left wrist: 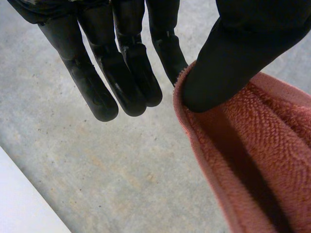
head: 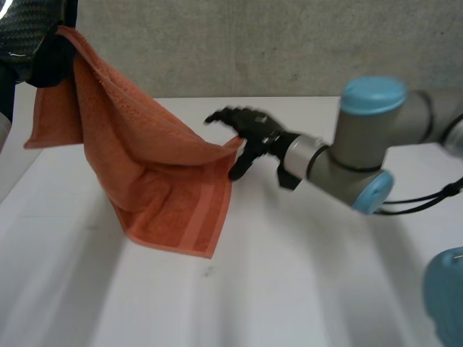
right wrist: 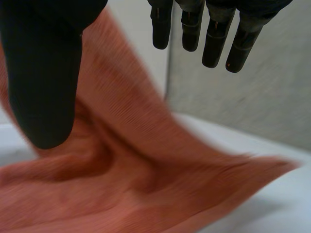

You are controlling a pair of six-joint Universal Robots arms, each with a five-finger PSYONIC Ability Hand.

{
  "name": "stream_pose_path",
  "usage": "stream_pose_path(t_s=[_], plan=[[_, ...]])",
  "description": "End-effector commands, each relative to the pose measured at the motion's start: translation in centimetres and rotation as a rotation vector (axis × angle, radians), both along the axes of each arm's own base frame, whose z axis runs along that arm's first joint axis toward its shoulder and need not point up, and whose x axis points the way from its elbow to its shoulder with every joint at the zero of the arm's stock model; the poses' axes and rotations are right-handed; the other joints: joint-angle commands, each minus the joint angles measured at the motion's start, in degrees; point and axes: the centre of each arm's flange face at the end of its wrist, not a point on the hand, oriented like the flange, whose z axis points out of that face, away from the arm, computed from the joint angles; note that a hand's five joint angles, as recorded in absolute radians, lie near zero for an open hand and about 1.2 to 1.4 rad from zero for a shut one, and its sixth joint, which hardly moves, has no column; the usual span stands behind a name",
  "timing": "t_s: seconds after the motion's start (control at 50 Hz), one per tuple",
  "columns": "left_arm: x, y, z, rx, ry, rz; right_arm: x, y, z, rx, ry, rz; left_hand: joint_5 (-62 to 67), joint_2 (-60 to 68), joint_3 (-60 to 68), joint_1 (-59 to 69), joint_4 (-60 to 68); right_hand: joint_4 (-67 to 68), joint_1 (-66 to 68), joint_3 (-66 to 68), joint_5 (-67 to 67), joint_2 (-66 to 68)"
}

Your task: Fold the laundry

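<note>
Orange towel (head: 159, 166) hangs from the left hand (head: 51, 61), raised high at the tabletop's (head: 304, 275) far left, while the cloth's lower end rests on the white surface. In the left wrist view the thumb (left wrist: 238, 53) presses the towel's hem (left wrist: 262, 145) against a finger, the other fingers straight and clear of it. The right hand (head: 253, 130) is spread wide at the towel's raised right corner, with its thumb (right wrist: 43, 73) and straight fingers (right wrist: 214, 39) held well apart over the cloth (right wrist: 146, 184).
</note>
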Motion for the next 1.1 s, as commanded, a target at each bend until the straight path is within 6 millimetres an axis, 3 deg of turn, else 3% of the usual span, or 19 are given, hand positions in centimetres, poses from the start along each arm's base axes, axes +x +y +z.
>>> stream_pose_path(t_s=[0.02, 0.08, 0.16, 0.24, 0.32, 0.48, 0.58, 0.6, 0.64, 0.66, 0.7, 0.72, 0.78, 0.82, 0.92, 0.96, 1.0, 1.06, 1.1], plan=[[0.0, 0.2, -0.1, 0.015, -0.005, -0.002, 2.4, 2.4, -4.6, 0.071, 0.063, 0.043, 14.41, 11.35, 11.72, 15.47, 11.49, 10.1, 11.45, 8.96, 8.43, 9.14], [0.0, 0.3, -0.1, 0.018, -0.005, -0.005, 2.6, 2.2, -5.0, 0.066, 0.066, 0.02, 14.41, 11.35, 11.72, 15.47, 11.49, 14.49, 15.84, 13.34, 12.82, 13.52], [0.0, 0.6, 0.1, 0.012, 0.0, -0.008, 3.0, 1.2, -5.4, 0.012, 0.061, -0.091, 14.41, 11.35, 11.72, 15.47, 11.49, 66.33, 67.68, 65.19, 64.66, 65.37], [0.0, 0.4, -0.1, 0.019, -0.003, -0.006, 2.3, -0.2, -4.1, -0.048, 0.054, -0.227, 14.41, 11.35, 11.72, 15.47, 11.49, 66.43, 67.78, 65.28, 64.76, 65.47], [0.2, -0.4, -1.0, 0.046, -0.014, 0.011, 1.1, -0.7, 0.5, -0.199, 0.089, -0.33, 14.41, 11.35, 11.72, 15.47, 11.49, 66.43, 67.78, 65.28, 64.76, 65.47], [0.8, -4.6, -5.6, 0.196, -0.067, 0.079, -5.1, 0.2, 8.4, -0.62, 0.426, -0.417, 14.41, 11.35, 11.72, 15.47, 11.49, 66.43, 67.78, 65.28, 64.76, 65.47], [0.7, -6.6, -8.8, 0.302, -0.103, 0.098, -8.6, 2.9, 11.9, -0.689, 0.543, -0.448, 14.41, 11.35, 11.72, 15.47, 11.49, 66.43, 67.78, 65.28, 64.76, 65.47], [0.7, -6.8, -9.4, 0.323, -0.108, 0.099, -8.6, 2.9, 11.9, -0.689, 0.543, -0.448, 14.41, 11.35, 11.72, 15.47, 11.49, 66.43, 67.78, 65.28, 64.76, 65.47], [0.6, -7.2, -10.5, 0.365, -0.124, 0.099, -11.1, 4.9, 11.9, -0.597, 0.64, -0.424, 14.41, 11.35, 11.72, 15.47, 11.49, 66.43, 67.78, 65.28, 64.76, 65.47], [0.5, -7.7, -12.4, 0.44, -0.148, 0.1, -11.6, 5.3, 11.8, -0.572, 0.66, -0.415, 14.41, 11.35, 11.72, 15.47, 11.49, 66.43, 67.78, 65.28, 64.76, 65.47], [0.5, -7.8, -13.1, 0.473, -0.159, 0.099, -11.9, 5.8, 11.7, -0.549, 0.679, -0.403, 14.41, 11.35, 11.72, 15.47, 11.49, 66.43, 67.78, 65.28, 64.76, 65.47], [0.4, -8.1, -15.2, 0.563, -0.2, 0.098, -12.4, 6.8, 11.3, -0.499, 0.715, -0.372, 14.41, 11.35, 11.72, 15.47, 11.49, 66.43, 67.78, 65.28, 64.76, 65.47], [0.3, -8.2, -16.6, 0.623, -0.229, 0.095, -12.9, 8.1, 9.8, -0.412, 0.784, -0.309, 14.41, 11.35, 11.72, 15.47, 11.49, 66.43, 67.78, 65.28, 64.76, 65.47], [0.1, -8.2, -19.2, 0.714, -0.289, 0.087, -12.7, 8.3, 8.7, -0.392, 0.812, -0.275, 14.41, 11.35, 11.72, 15.47, 11.49, 66.43, 67.78, 65.28, 64.76, 65.47], [-0.7, -9.1, -21.8, 0.757, -0.354, 0.076, -11.7, 5.3, 2.2, -0.299, 0.912, -0.198, 14.41, 11.35, 11.72, 15.47, 11.49, 66.43, 67.78, 65.28, 64.76, 65.47], [-1.1, -10.7, -22.1, 0.719, -0.366, 0.082, -11.2, 4.1, 1.7, -0.319, 0.899, -0.212, 14.41, 11.35, 11.72, 15.47, 11.49, 66.43, 67.78, 65.28, 64.76, 65.47], [-1.6, -12.2, -21.6, 0.665, -0.363, 0.09, -10.3, 1.8, 2.4, -0.387, 0.849, -0.268, 14.41, 11.35, 11.72, 15.47, 11.49, 66.43, 67.78, 65.28, 64.76, 65.47], [-2.7, -15.3, -18.6, 0.503, -0.337, 0.102, -9.5, -0.7, 4.5, -0.498, 0.775, -0.358, 14.41, 11.35, 11.72, 15.47, 11.49, 66.43, 67.78, 65.28, 64.76, 65.47], [-3.4, -17.6, -14.5, 0.325, -0.287, 0.121, -8.9, -3.2, 8.0, -0.635, 0.671, -0.488, 14.41, 11.35, 11.72, 15.47, 11.49, 66.43, 67.78, 65.28, 64.76, 65.47]])
